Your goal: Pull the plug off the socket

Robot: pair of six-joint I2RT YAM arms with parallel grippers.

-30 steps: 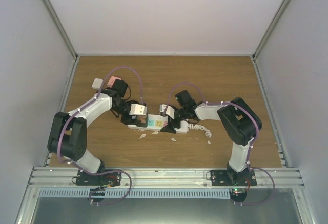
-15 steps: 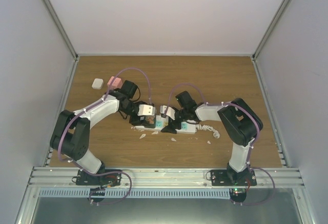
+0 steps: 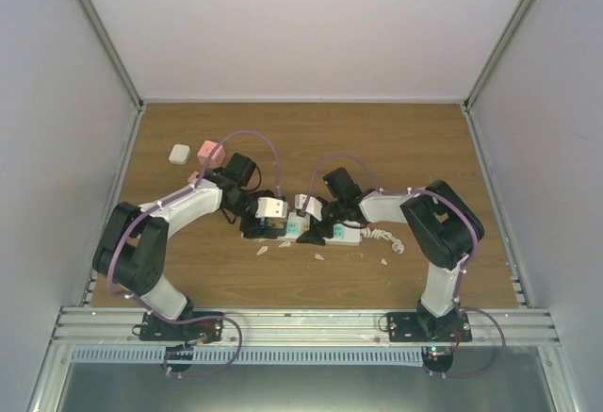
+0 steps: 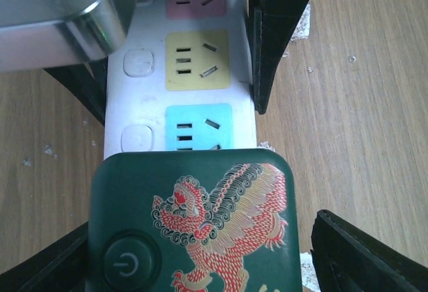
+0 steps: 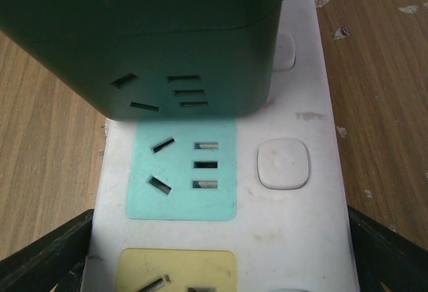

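The socket (image 3: 344,235) is a long white strip lying across the middle of the table, with pink, yellow and blue outlets (image 4: 154,105). The plug (image 4: 194,225) is a dark green block with a red lion print and a power button, standing on the strip's left end (image 5: 154,38). My left gripper (image 3: 268,216) hangs over it, open (image 4: 200,258), with a gap showing beside the right finger. My right gripper (image 3: 306,212) straddles the socket (image 5: 294,225) just right of the plug. Its fingers (image 4: 274,38) press both long sides of the strip (image 5: 221,255).
A white block (image 3: 179,154) and a pink block (image 3: 209,151) lie at the back left. The strip's short coiled cord (image 3: 382,238) trails right. Small white chips (image 3: 263,250) are scattered on the wood in front of the strip.
My left arm has swung right over the plug and its jaws have widened. The right gripper's jaws have narrowed onto the strip, which has shifted slightly right.
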